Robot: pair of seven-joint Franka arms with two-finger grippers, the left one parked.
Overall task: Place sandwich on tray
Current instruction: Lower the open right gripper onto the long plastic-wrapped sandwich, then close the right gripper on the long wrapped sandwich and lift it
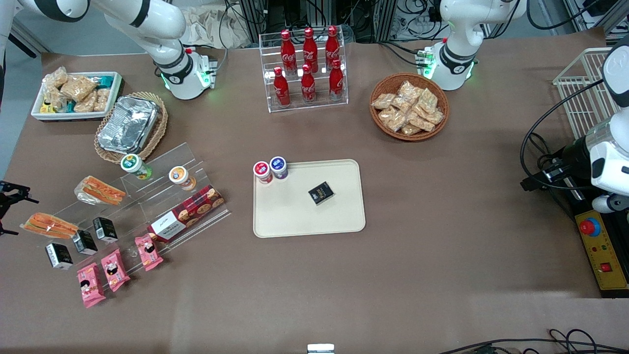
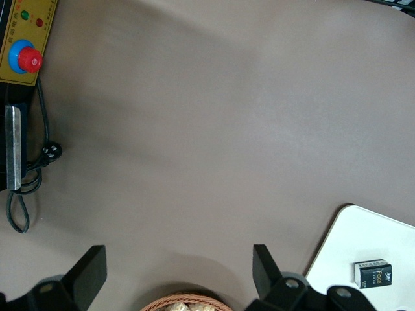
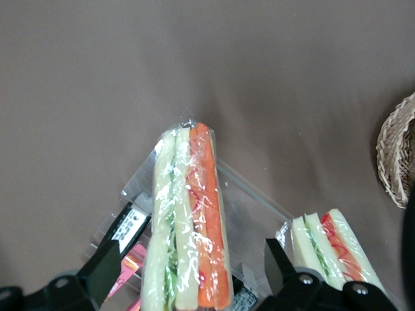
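Observation:
The sandwich [image 1: 49, 225] [image 3: 188, 220], a slim clear-wrapped wedge with orange and green stripes, lies on the clear acrylic stand [image 1: 147, 196] at the working arm's end of the table. My gripper [image 1: 11, 209] [image 3: 192, 269] hangs well above it, open. One finger stands on each side of the wedge with a gap to it. The cream tray [image 1: 344, 221] [image 2: 363, 240] lies flat at the table's middle. It holds two small lidded cups [image 1: 270, 170] and a black box [image 1: 321, 192].
A chunkier wrapped sandwich [image 1: 100, 191] [image 3: 337, 240] sits beside the slim one on the stand. Black boxes [image 1: 83, 241], pink packets [image 1: 115, 268], a cookie box [image 1: 186, 212] and a wicker basket with a foil tray [image 1: 128, 124] crowd that end. A bottle rack [image 1: 307, 69] stands farther back.

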